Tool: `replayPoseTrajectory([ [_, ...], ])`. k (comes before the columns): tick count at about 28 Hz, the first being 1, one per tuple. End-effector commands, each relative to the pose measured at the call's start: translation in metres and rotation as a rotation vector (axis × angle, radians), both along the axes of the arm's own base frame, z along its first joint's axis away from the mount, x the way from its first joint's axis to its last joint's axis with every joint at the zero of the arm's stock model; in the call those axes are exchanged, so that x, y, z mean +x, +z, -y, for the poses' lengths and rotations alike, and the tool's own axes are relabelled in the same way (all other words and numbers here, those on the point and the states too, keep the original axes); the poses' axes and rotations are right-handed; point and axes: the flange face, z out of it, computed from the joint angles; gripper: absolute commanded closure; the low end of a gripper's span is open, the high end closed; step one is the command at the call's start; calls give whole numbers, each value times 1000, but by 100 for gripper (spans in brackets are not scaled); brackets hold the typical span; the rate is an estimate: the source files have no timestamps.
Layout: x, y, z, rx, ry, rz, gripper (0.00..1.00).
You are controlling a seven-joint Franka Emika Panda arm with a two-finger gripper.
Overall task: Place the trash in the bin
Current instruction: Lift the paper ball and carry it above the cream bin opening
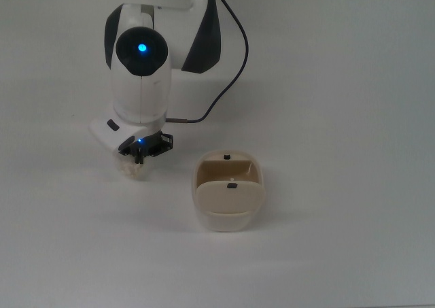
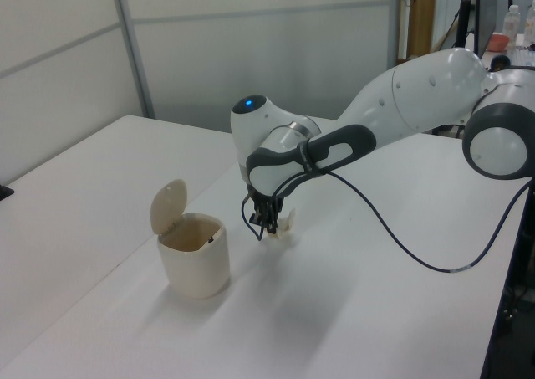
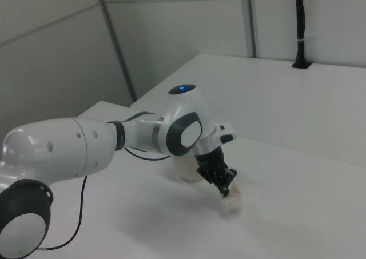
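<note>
The trash [image 1: 134, 168], a small crumpled cream wad, rests on the white table with my gripper [image 1: 139, 157] shut on its top. In the left view the trash [image 2: 284, 226] sits at the gripper [image 2: 266, 231] tips, right of the bin [image 2: 193, 266]. The beige bin [image 1: 225, 221] stands with its swing lid [image 2: 167, 205] tipped up and its tan inside showing, to the top view's right of the gripper. In the right view the trash [image 3: 232, 199] rests under the gripper [image 3: 225, 189], and the arm hides most of the bin [image 3: 184, 172].
A black cable [image 1: 231, 63] runs from the arm's wrist back over the table [image 1: 340, 117]. Wall panels [image 2: 251, 44] stand behind the table in the left view. The arm's large white links [image 3: 68, 147] fill the right view's left.
</note>
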Motion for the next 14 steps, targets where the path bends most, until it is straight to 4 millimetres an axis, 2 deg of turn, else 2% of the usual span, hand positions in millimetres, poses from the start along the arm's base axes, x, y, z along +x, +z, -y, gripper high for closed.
replayPoseTrajectory([
  [1, -9, 50, -10, 3, 6, 70, 100],
  [4, -12, 80, -17, 21, 5, 116, 100],
  [8, -12, 110, -45, 94, 22, 166, 100],
  [12, -14, 124, -67, 126, 53, 193, 100],
  [14, -13, 126, -86, 155, 75, 213, 100],
])
